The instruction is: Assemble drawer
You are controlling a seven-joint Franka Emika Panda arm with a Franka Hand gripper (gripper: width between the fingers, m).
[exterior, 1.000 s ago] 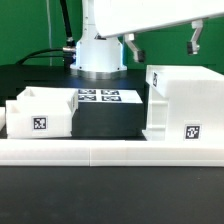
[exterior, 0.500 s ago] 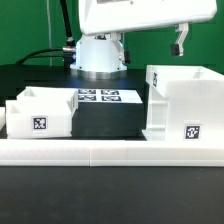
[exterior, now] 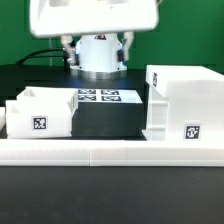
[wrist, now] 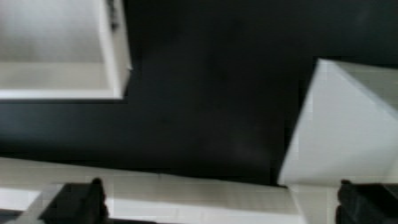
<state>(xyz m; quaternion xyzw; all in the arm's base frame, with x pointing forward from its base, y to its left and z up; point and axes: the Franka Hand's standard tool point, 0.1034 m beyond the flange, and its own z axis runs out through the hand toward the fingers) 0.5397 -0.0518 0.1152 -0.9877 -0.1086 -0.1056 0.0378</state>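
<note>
The tall white drawer housing stands at the exterior view's right, with a tag on its front. One small white tray with a tag sits at the exterior view's left. A second tray is not in view. My gripper hangs high above the table's middle, toward the front, open and empty. In the wrist view the gripper has its jaws wide apart with nothing between them. That view also shows the tray, the housing and black table below.
A long low white rail runs across the front, also in the wrist view. The marker board lies flat behind the tray and housing. The robot base and black cables stand at the back.
The gripper has swung from above the housing toward the exterior view's left, now over the middle. It stays open and empty. The tray and housing have not moved.
</note>
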